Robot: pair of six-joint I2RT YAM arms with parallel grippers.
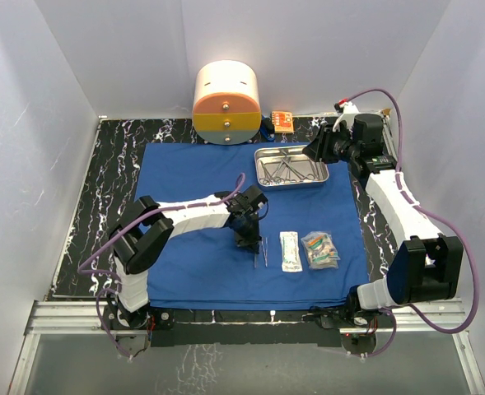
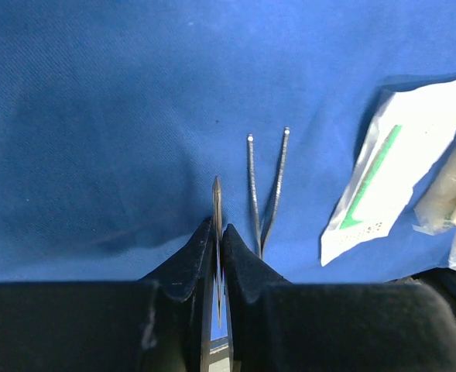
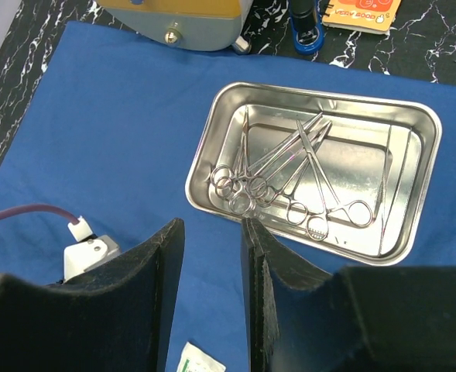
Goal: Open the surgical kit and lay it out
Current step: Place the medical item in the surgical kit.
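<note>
The left arm works at the near side of the tabletop. The left jaws are clenched on a thin pointed steel instrument, seen edge-on; it may be a scalpel. Its long axis runs straight out from the jaws, roughly parallel to the tweezers, which lie just to its right on the blue cloth wrap. Farther right lie a flat white-and-green packet and, just beside it, a bulkier clear packet. The likely next move is to release the instrument onto bare cloth left of the tweezers, directly under this arm. Beyond, the steel tray holds ring-handled scissors and forceps. The right arm is the nearer arm to the tray. The right jaws hover parted and empty just short of it.
</note>
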